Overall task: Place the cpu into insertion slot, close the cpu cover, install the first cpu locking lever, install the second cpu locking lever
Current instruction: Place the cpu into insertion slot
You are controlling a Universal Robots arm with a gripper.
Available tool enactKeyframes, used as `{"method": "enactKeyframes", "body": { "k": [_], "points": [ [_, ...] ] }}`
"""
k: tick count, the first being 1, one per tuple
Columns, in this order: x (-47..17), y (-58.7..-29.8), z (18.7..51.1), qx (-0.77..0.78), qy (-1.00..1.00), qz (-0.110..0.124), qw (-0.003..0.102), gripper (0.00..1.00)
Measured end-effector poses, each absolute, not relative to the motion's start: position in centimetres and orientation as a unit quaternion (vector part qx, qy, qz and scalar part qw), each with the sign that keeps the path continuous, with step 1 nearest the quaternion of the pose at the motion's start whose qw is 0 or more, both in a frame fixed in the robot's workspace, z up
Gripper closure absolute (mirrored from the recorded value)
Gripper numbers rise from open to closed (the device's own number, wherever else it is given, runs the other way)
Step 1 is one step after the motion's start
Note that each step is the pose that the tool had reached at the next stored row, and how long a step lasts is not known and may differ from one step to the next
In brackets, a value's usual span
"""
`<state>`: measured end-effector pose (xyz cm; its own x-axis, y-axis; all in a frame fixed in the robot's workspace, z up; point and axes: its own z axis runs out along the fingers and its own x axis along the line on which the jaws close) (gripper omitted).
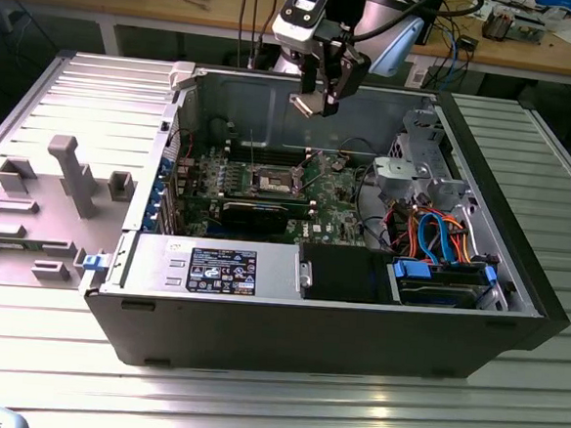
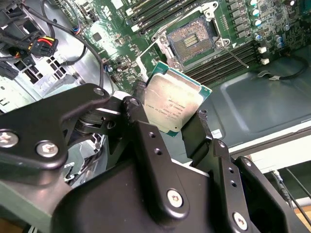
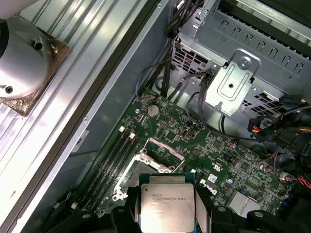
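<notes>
My gripper [image 1: 313, 98] hangs above the open computer case, shut on the cpu [image 1: 306, 105], a small square chip with a silvery top. In both wrist views the cpu [image 2: 172, 104] [image 3: 167, 206] sits clamped by its edges between the two black fingers [image 2: 138, 109] [image 3: 130, 195]. Below it on the green board lies the insertion slot [image 1: 273, 182] [image 2: 194, 36] [image 3: 153, 165], uncovered, its dark centre showing. The cpu cover [image 2: 153, 53] [image 3: 163, 145] appears to stand raised at one side of the slot. The chip is well above the slot and apart from it.
A long black card [image 1: 256, 212] lies just in front of the slot. The grey power supply [image 1: 213, 268] is at the case front, and a metal drive cage [image 1: 416, 169] with orange and blue cables [image 1: 441, 235] is on the exterior view's right. A grey fixture tray [image 1: 52, 188] lies outside the case.
</notes>
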<state>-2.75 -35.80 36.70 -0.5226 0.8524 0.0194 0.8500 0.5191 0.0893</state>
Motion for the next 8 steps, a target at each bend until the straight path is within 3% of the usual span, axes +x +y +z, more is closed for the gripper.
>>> {"method": "enactKeyframes", "body": {
  "k": [8],
  "points": [
    [-2.75,-35.8,36.7,0.489,0.871,0.044,0.013,0.46]
  ]
}}
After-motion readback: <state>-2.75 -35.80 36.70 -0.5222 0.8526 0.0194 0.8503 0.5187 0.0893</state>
